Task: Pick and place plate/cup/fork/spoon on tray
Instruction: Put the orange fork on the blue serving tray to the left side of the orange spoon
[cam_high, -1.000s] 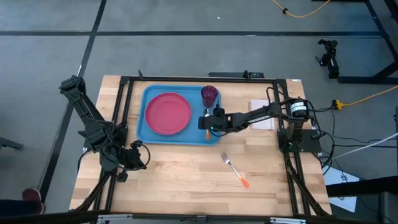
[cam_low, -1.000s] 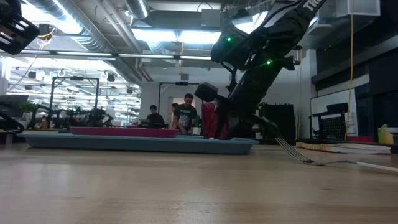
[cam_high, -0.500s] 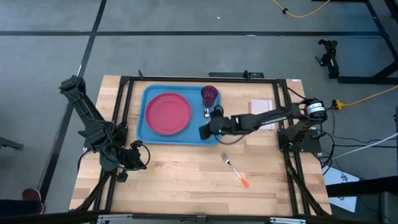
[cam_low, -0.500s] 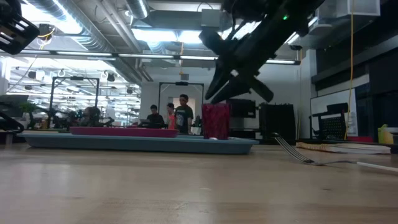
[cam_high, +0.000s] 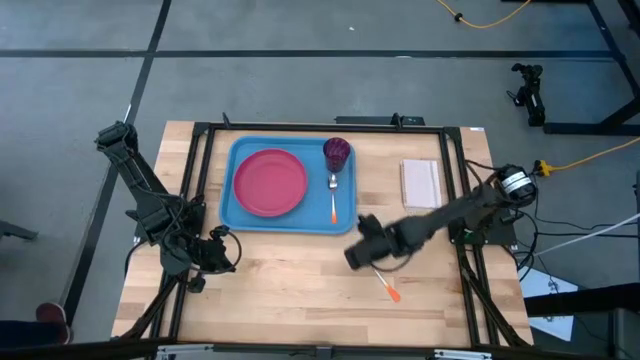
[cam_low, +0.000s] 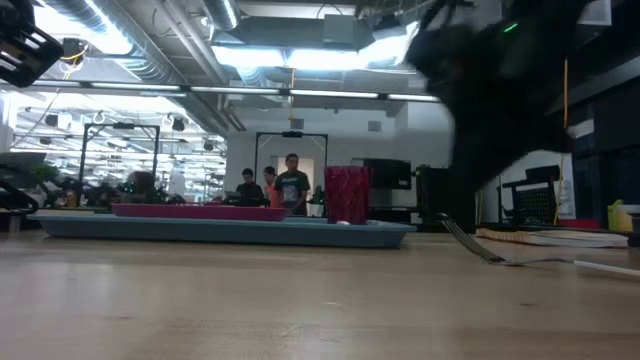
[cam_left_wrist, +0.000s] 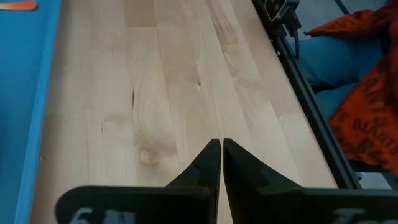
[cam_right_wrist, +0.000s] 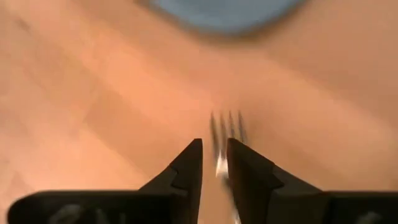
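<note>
In the high view we see the left arm parked at lower left of the table, its left gripper (cam_high: 222, 252) held well above bare wood, well apart from the tray; in the left wrist view its fingers (cam_left_wrist: 208, 163) are pressed together, clenched on nothing, with a person's orange and blue clothing (cam_left_wrist: 367, 81) past the table edge. Moving right, the light-blue tray (cam_high: 237, 215) sits upper centre of the table. On it we see the pink-red plate (cam_high: 270, 182) filling its left half, the maroon cup (cam_high: 337, 152) in its upper right corner, and the spoon (cam_high: 333, 198) lying just below the cup, bowl toward the cup, orange handle end toward the tray's lower edge. In the low view the cup (cam_low: 347, 194) stands upright on the tray (cam_low: 220, 230), with people in the room behind. Right of the tray, the white pad (cam_high: 420, 182) lies on the wood. The right gripper (cam_high: 362, 255) hangs lower centre, below the tray's lower right corner, directly over the fork (cam_high: 387, 286), whose orange handle end shows beyond it at lower right. In the right wrist view the fingers (cam_right_wrist: 189, 163) are nearly together with a narrow gap, the fork's tines (cam_right_wrist: 227, 130) showing just past the tips; we cannot tell whether they grip it.
</note>
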